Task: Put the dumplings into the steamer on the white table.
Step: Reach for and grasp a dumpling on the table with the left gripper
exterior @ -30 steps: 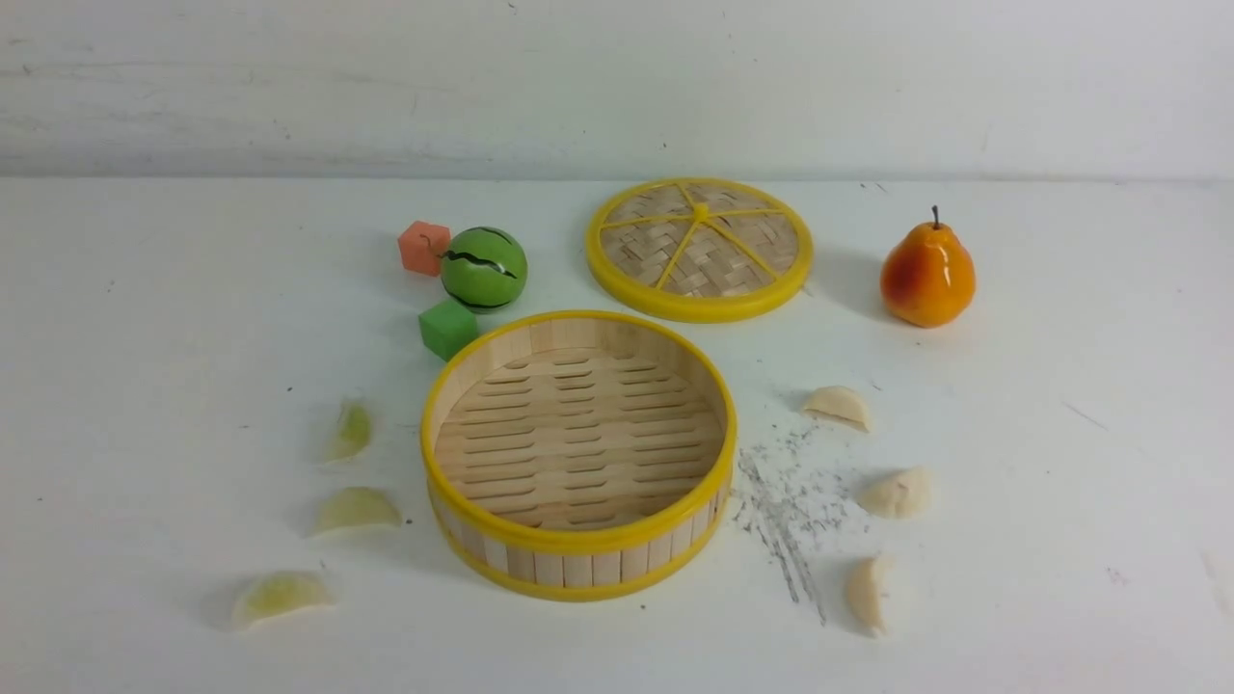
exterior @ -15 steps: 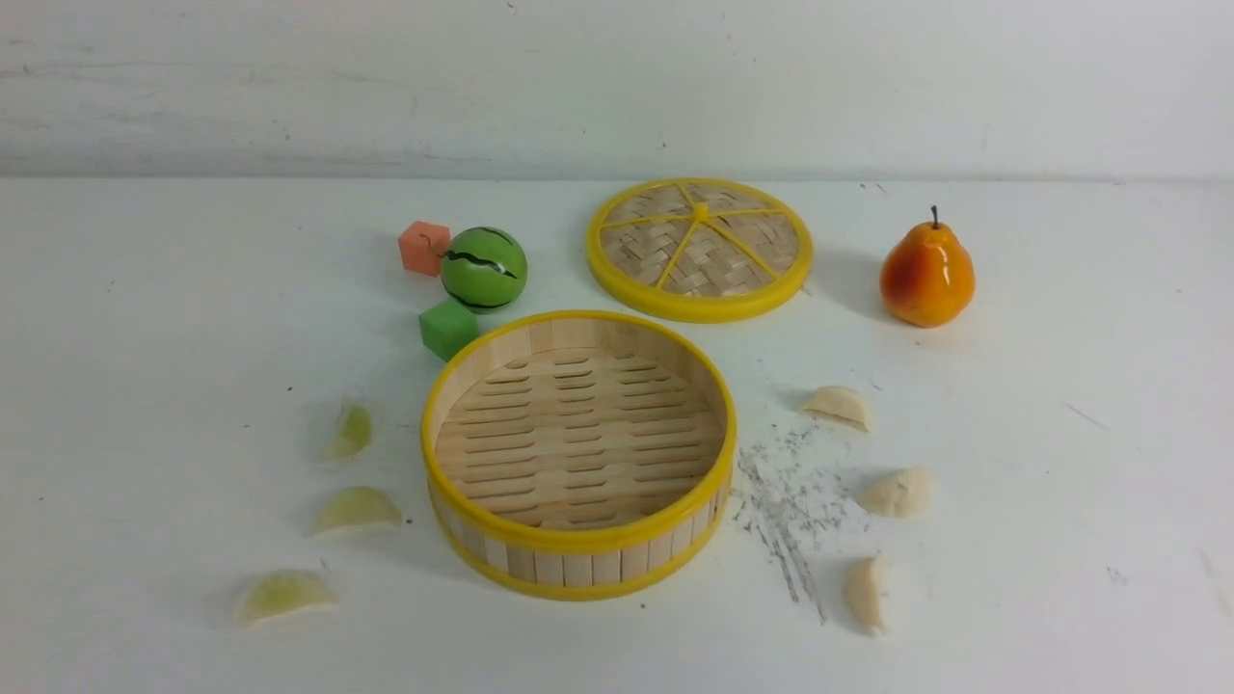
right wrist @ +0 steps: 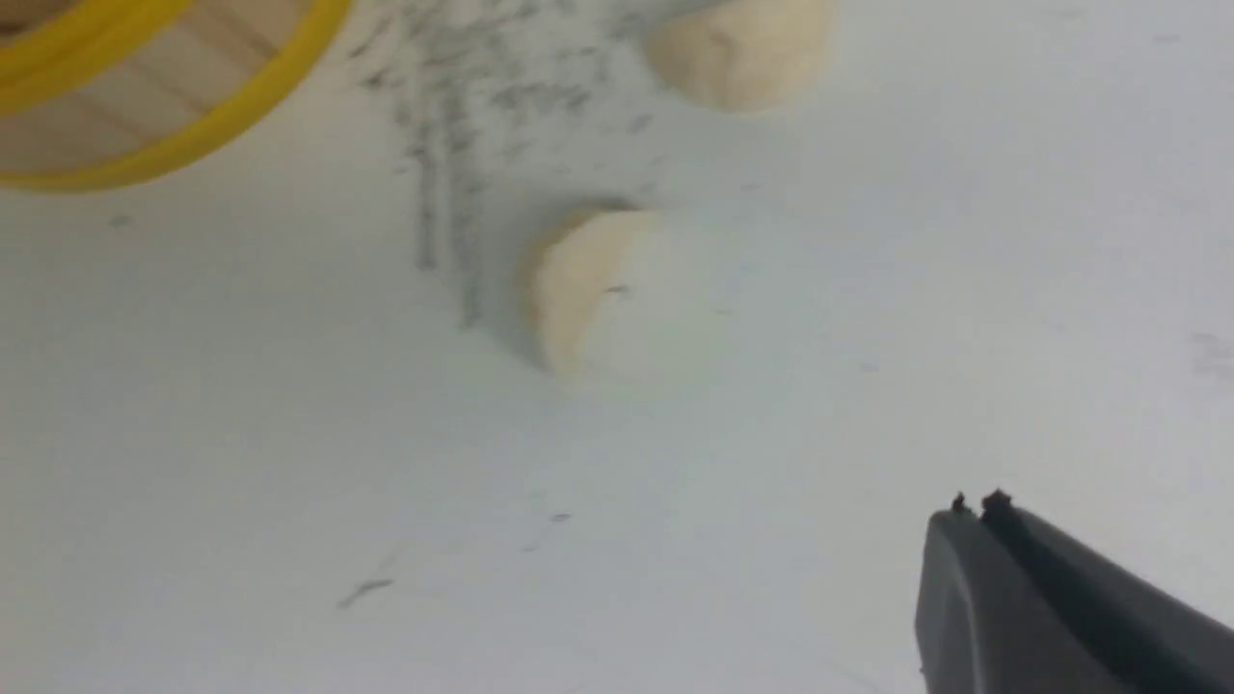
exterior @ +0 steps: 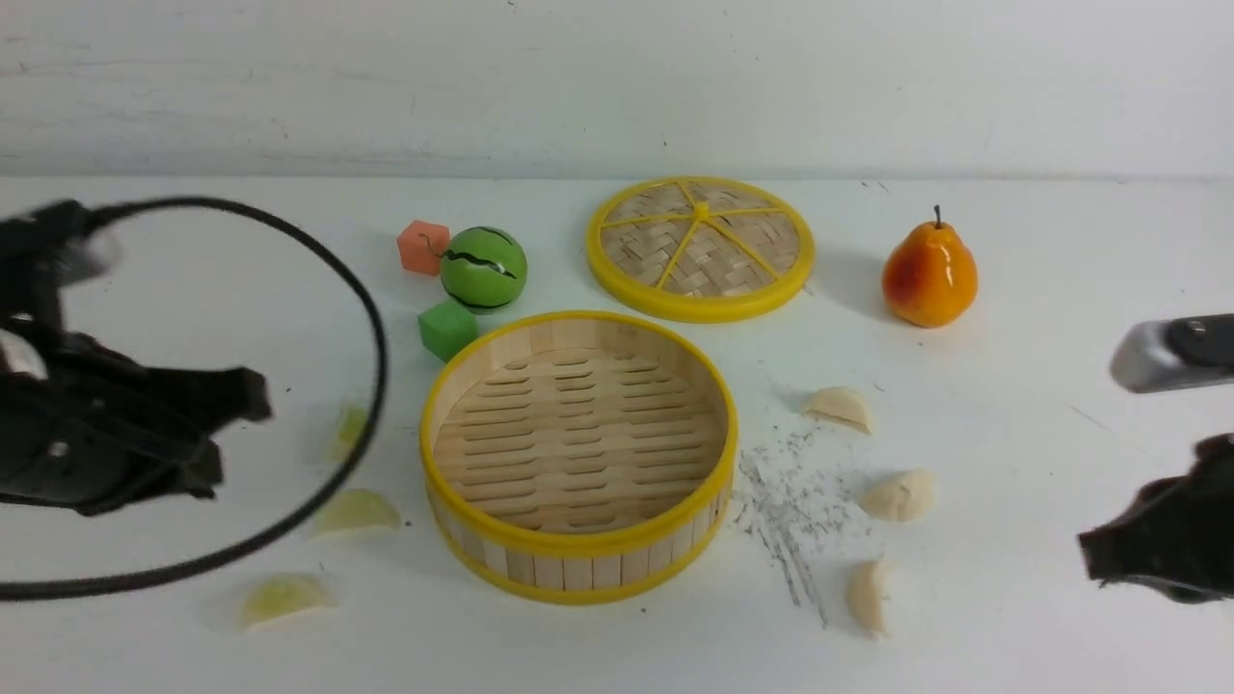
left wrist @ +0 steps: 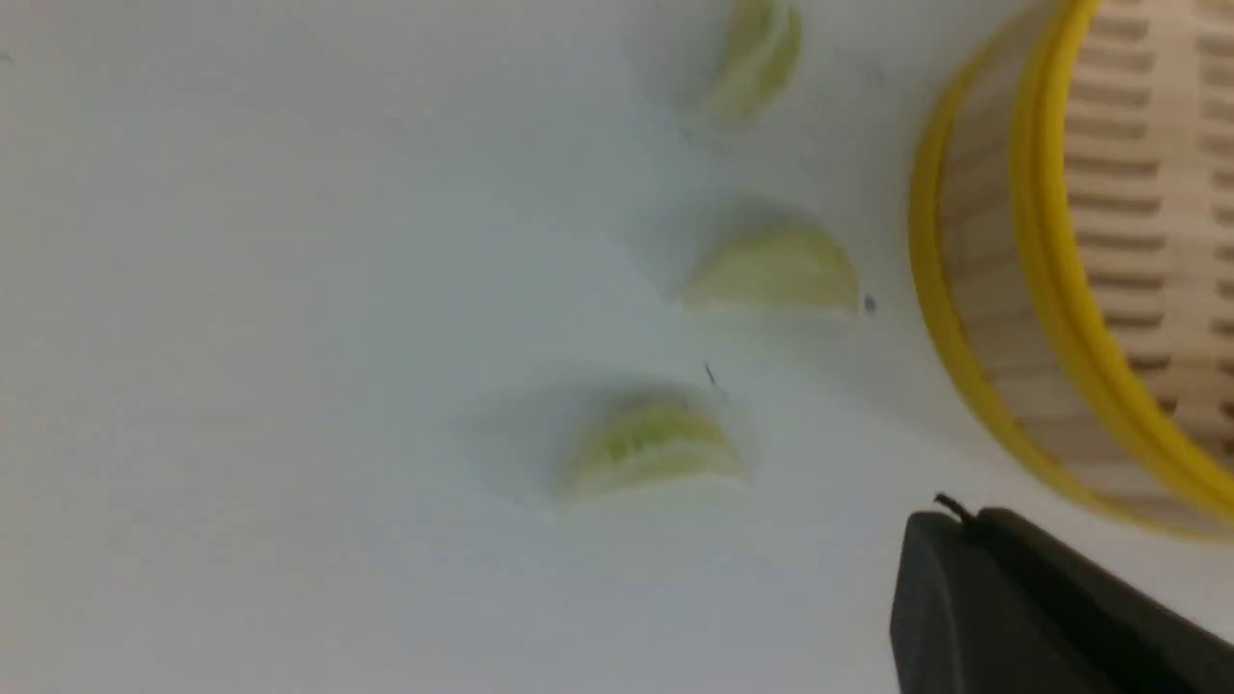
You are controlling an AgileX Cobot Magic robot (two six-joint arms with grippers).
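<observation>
The round shallow bamboo steamer [exterior: 578, 569] with yellow rims stands on the plain matte white table [exterior: 1012, 636], and its slatted floor has nothing on it. All six dumplings lie on the table outside the steamer.

The three pale translucent green dumplings are on the left of the steamer, in a row that comes toward the robot. The farthest one [exterior: 352, 429] is partly crossed by a black cable loop [exterior: 376, 366]. The middle one [exterior: 357, 511] is near the steamer wall but does not touch it, and the nearest one [exterior: 282, 598] lies further to the left. The three cream-white crescent dumplings are on the right of the steamer: one [exterior: 839, 407] further back, one [exterior: 897, 493] in the middle and one [exterior: 868, 595] nearest to the robot. A patch of dark grey scratch marks [exterior: 786, 520] lies between them and the steamer.

The black left gripper [exterior: 207, 434] hangs to the left of the steamer, beyond the green dumplings, and it holds nothing. It is blurred, but its claw is together. The black right gripper [exterior: 1094, 554] is well to the right of the steamer, past the cream dumplings. Only a part of it shows, but its claw is also together.

Behind the steamer lies a flat woven lid [exterior: 694, 308] with a yellow rim and spokes. Behind the steamer on the left are a green foam cube [exterior: 447, 329], a green striped ball [exterior: 484, 268] and an orange-red cube [exterior: 424, 247]. An orange-yellow toy pear [exterior: 928, 275] stands behind the steamer on the right.
</observation>
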